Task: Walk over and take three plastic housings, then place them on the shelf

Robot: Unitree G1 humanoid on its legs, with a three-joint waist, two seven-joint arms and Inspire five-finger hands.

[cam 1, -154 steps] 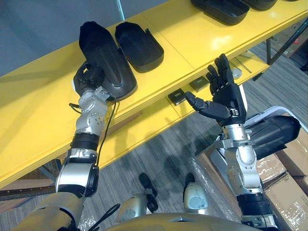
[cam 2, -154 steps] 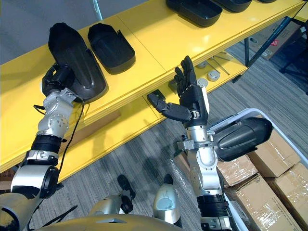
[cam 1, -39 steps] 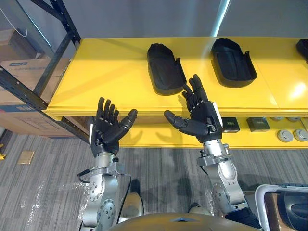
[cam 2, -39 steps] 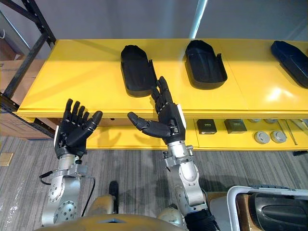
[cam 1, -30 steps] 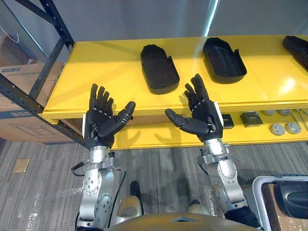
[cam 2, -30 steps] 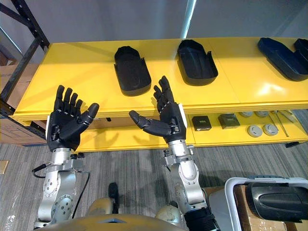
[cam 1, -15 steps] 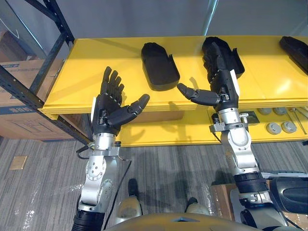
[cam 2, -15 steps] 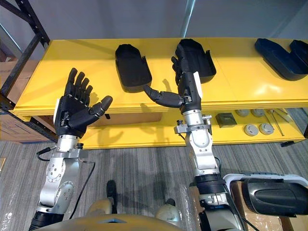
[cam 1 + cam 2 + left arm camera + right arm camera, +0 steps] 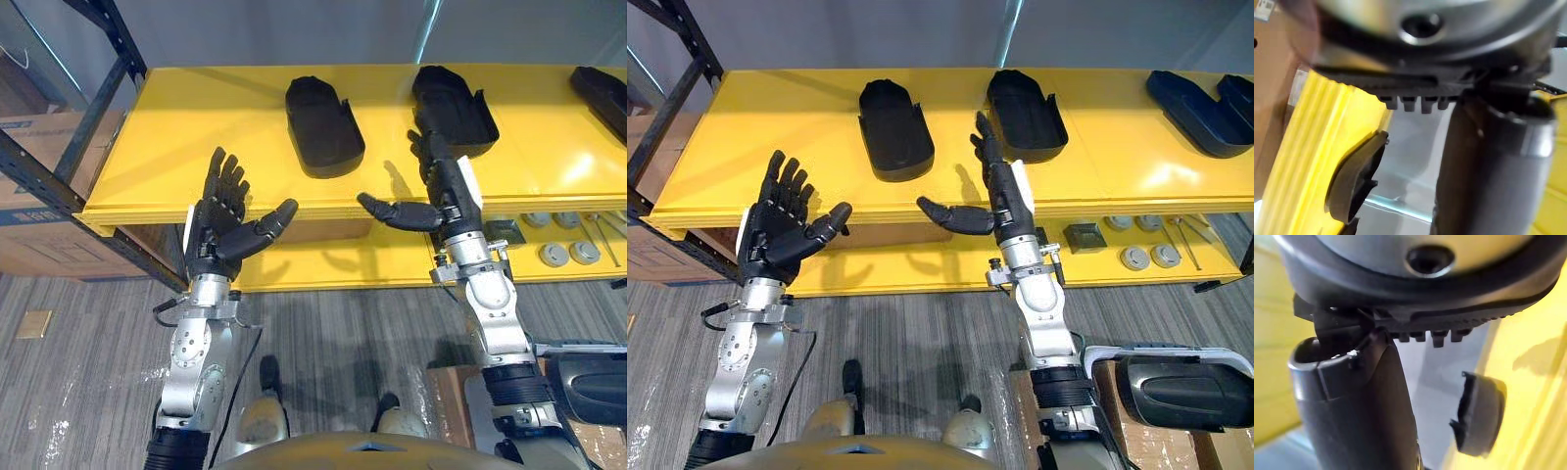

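While both hands hung empty before the yellow shelf, the left hand and right hand had fingers spread and thumbs out, gripping nothing. Two plastic housings lay on the shelf beyond them: the left housing and the middle housing. More dark housings at the far right end were cut off, so their count was unclear. Another housing sat in a white bin near right, seemingly yet to be fetched. Whether three were already placed could not be told.

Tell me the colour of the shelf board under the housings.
The shelf is bright yellow, clearest in the right eye view.
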